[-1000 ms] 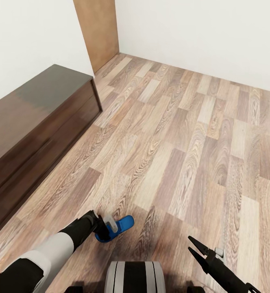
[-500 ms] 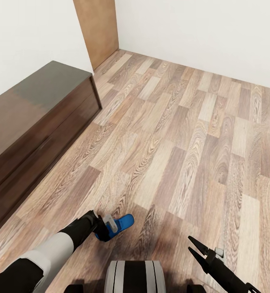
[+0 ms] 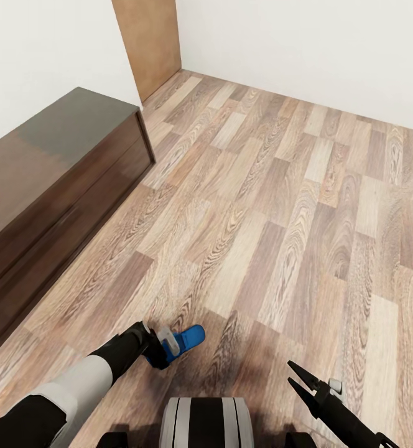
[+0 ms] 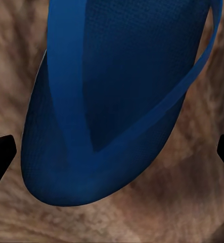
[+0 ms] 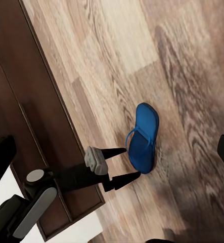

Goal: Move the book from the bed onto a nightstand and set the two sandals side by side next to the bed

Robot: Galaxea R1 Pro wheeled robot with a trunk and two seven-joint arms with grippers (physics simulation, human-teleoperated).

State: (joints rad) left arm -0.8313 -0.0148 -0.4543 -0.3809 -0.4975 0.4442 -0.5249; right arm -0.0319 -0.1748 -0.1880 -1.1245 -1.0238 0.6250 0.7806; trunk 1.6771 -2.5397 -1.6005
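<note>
One bright-blue sandal (image 3: 191, 338) lies flat on the wood-plank floor just ahead of my base, strap up. My left gripper (image 3: 169, 348) is open and low over it, one black finger on each side of the sole. In the left wrist view the sandal (image 4: 117, 101) lies between the two wide-apart fingertips. The right wrist view shows the sandal (image 5: 143, 136) with the left gripper (image 5: 133, 162) straddling one end. My right gripper (image 3: 290, 372) hangs open with nothing in it, off to the right. The book, bed and nightstand are out of view.
A long low dark-brown bench (image 3: 57, 168) runs along the white wall on the left, also seen as the bench (image 5: 20, 101) in the right wrist view. A wooden door (image 3: 150, 43) stands in the far corner. Plank floor (image 3: 293, 205) stretches ahead and right.
The head view has shifted slightly. My left gripper now covers more of the sandal than a second ago. The right gripper has not moved.
</note>
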